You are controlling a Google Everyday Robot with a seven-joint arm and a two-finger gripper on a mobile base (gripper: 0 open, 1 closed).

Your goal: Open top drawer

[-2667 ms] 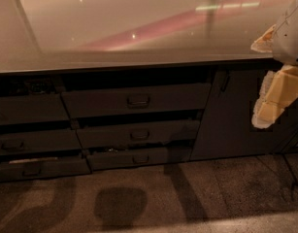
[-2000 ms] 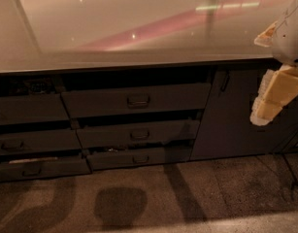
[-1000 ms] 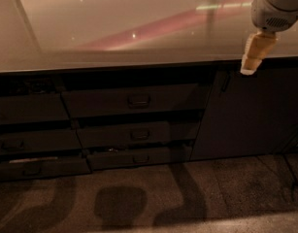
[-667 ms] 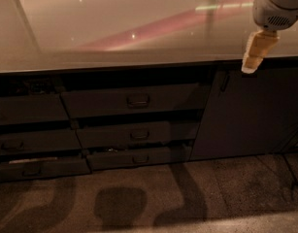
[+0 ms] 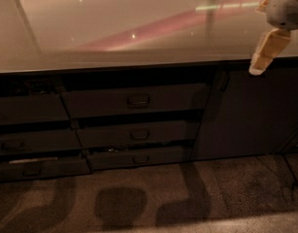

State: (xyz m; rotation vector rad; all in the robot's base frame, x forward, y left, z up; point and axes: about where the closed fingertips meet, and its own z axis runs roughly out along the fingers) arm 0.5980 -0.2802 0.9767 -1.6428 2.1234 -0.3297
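Well right of top drawer [image 5: 134,100], gripper [image 5: 259,64].

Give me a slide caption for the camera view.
End effector hangs at upper right by the counter edge, far from the top drawer and its handle.

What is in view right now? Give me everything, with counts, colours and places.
countertop: 1, pale and glossy, across the upper half
top drawer: 1, dark grey, centre column, just under the countertop
shallower drawers: 2, dark grey, stacked below the top drawer
left drawers: 3, dark grey, left column, cut off by the frame edge
cabinet door: 1, dark grey, right of the drawers, vertical handle
floor: 1, speckled brown, along the bottom
gripper: 1, cream, upper right, at the countertop edge above the cabinet door
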